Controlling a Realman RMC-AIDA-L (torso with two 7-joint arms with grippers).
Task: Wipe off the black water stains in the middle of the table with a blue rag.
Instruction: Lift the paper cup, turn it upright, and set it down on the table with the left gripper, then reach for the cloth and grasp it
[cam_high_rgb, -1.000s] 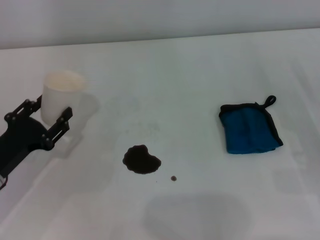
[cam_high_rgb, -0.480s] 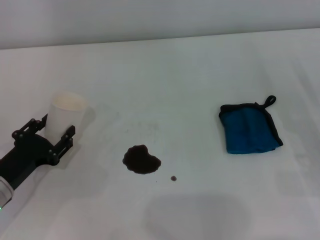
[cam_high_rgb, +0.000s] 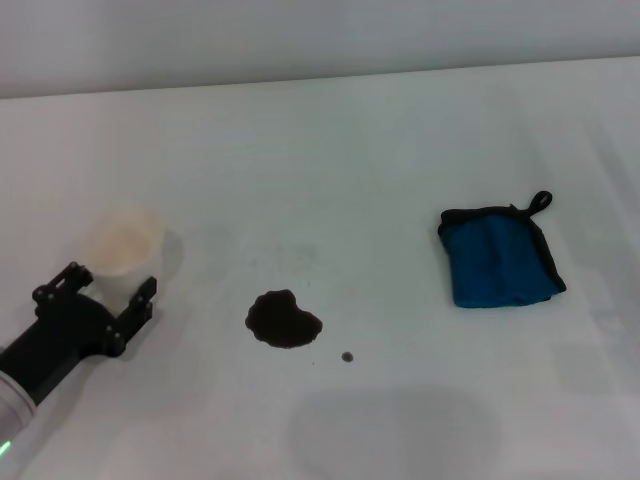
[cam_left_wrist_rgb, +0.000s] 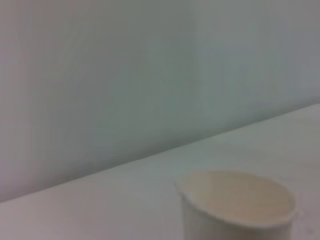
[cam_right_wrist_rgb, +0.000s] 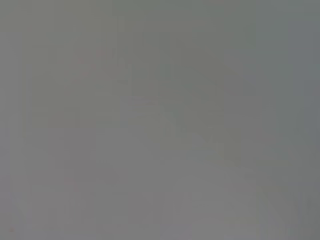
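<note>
At the table's (cam_high_rgb: 330, 130) left edge the left gripper (cam_high_rgb: 106, 289) stands closed on a pale cup (cam_high_rgb: 122, 245), fingers against its wall. The stains (cam_high_rgb: 284, 319) lie mid-table. The rag (cam_high_rgb: 498, 256) lies flat, well right of that gripper.

I see matte white surface (cam_high_rgb: 380, 150); soft blue rag (cam_high_rgb: 497, 258), cloth, black edging; glossy dark stains (cam_high_rgb: 284, 319); pale opaque cup (cam_high_rgb: 122, 245); matte black left gripper (cam_high_rgb: 105, 296).
</note>
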